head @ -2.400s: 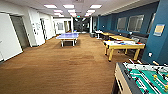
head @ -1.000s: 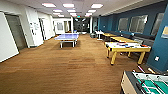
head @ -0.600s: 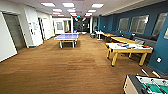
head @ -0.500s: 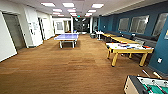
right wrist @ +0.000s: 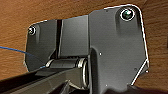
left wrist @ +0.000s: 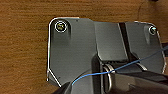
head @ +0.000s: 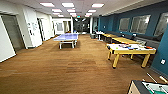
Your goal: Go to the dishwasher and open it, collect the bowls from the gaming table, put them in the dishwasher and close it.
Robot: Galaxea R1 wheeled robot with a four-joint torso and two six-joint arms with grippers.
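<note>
Air-hockey table, the gaming table (head: 130, 49) of the task, stands at the right of the frame in the head view, its white top on yellow sides and legs, with a few small coloured things lying on it, too blurred to name. Behind it, further yellow-topped tables (head: 117, 39) run along the dark blue wall (head: 112, 23) toward the back of the room. A blue table-tennis table (head: 67, 38) stands left of centre in the middle distance, well apart from the gaming table. The corner of a foosball table (head: 147, 88) with a green field sits in the lower right corner. Brown wood-look floor (head: 62, 67) spreads across the lower half. Both wrist views look straight down on that same floor past the robot's dark plate; whether either pincer is open or closed cannot be told.
</note>
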